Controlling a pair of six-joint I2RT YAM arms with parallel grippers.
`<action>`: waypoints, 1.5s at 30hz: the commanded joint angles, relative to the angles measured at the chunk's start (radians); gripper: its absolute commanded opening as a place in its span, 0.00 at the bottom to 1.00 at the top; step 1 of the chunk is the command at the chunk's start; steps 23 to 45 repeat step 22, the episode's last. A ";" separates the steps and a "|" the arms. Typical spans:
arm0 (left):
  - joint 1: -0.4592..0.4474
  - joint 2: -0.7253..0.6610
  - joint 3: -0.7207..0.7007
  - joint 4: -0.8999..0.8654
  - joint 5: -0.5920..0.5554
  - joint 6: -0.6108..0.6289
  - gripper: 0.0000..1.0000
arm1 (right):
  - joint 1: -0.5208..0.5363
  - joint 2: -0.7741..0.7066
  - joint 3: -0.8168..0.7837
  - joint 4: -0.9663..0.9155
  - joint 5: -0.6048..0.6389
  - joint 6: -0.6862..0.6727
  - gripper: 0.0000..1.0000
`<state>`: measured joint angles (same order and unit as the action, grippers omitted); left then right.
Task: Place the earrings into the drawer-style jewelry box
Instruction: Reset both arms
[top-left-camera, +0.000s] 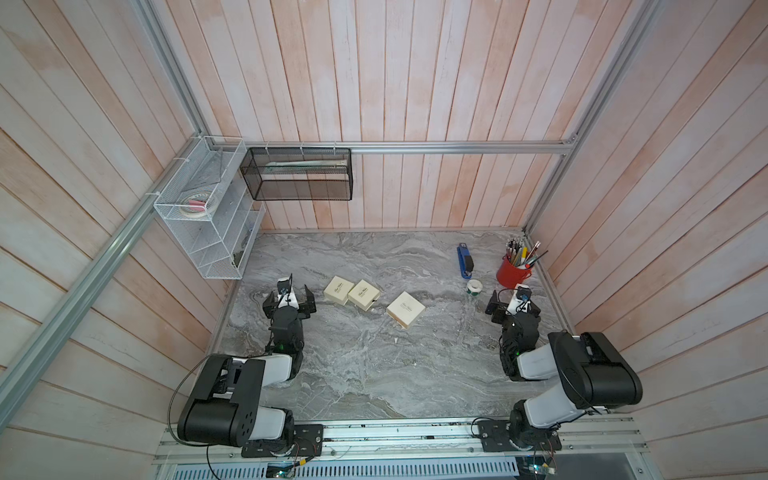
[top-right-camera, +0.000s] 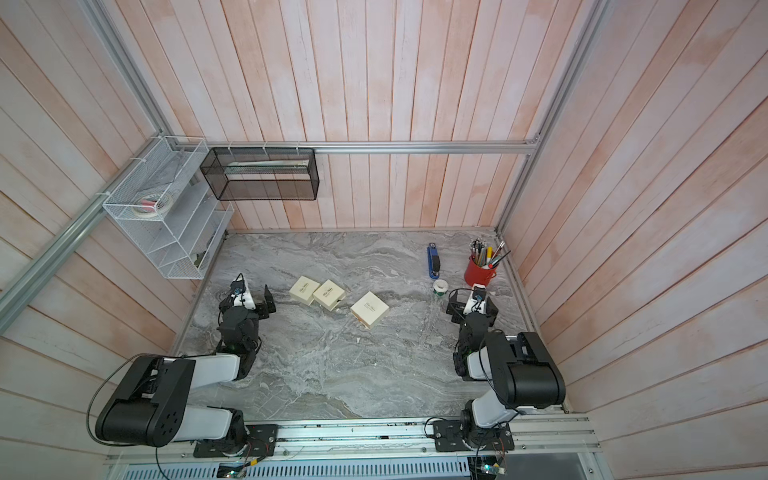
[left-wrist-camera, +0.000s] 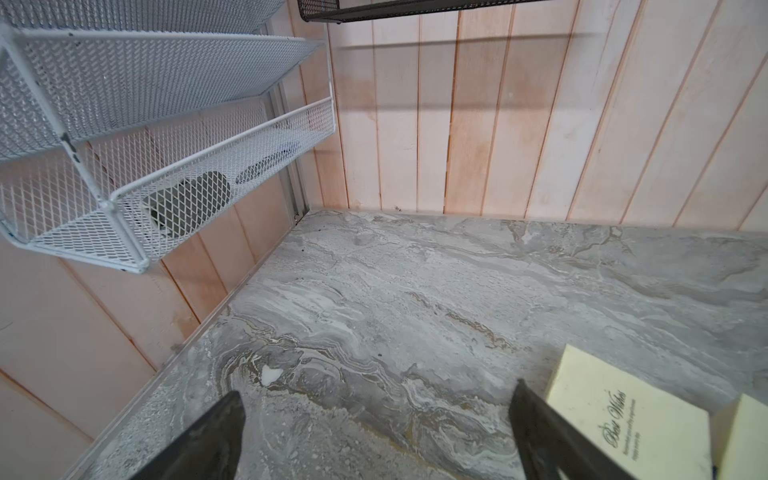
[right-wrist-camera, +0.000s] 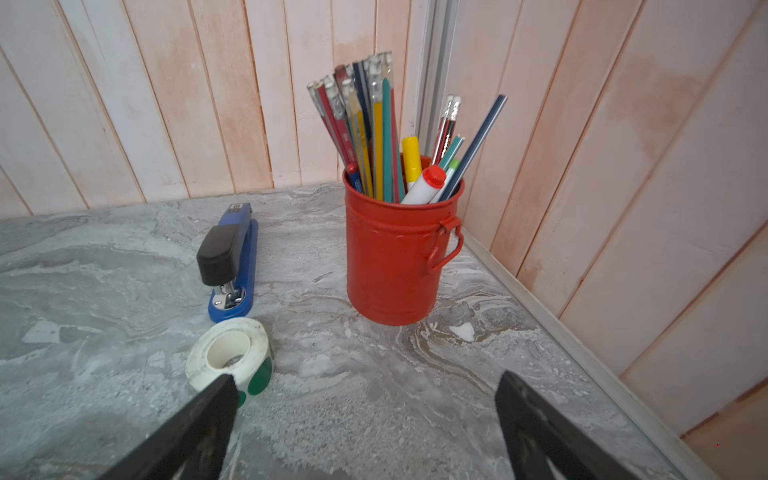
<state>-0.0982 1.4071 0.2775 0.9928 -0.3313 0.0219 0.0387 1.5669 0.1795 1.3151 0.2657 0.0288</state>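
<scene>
Three cream boxes with script lettering lie on the marble table: two touching (top-left-camera: 338, 291) (top-left-camera: 363, 294) and one apart to their right (top-left-camera: 406, 309). I cannot tell which one is the drawer-style jewelry box. The earrings show only as tiny pale specks on the marble in front of the right box (top-left-camera: 397, 340) (top-right-camera: 357, 340). My left gripper (top-left-camera: 289, 291) (left-wrist-camera: 376, 390) hangs open and empty just left of the leftmost box (left-wrist-camera: 623, 419). At the table's right side, my right gripper (top-left-camera: 515, 302) (right-wrist-camera: 365, 376) is open and empty too.
A blue stapler (right-wrist-camera: 230, 257), a red cup of pencils (right-wrist-camera: 395, 257) and a sticker roll (right-wrist-camera: 228, 357) stand beyond the right gripper. A white mesh rack (top-left-camera: 208, 216) and a black mesh basket (top-left-camera: 297, 174) hang on the walls at the back left.
</scene>
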 joint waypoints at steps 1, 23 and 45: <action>0.050 0.069 -0.022 0.148 0.129 -0.021 1.00 | -0.023 -0.019 0.035 -0.004 -0.063 0.003 0.98; 0.094 0.159 -0.020 0.214 0.183 -0.054 1.00 | -0.039 -0.012 0.029 0.018 -0.093 0.006 0.98; 0.094 0.159 -0.020 0.214 0.183 -0.054 1.00 | -0.039 -0.012 0.029 0.018 -0.093 0.006 0.98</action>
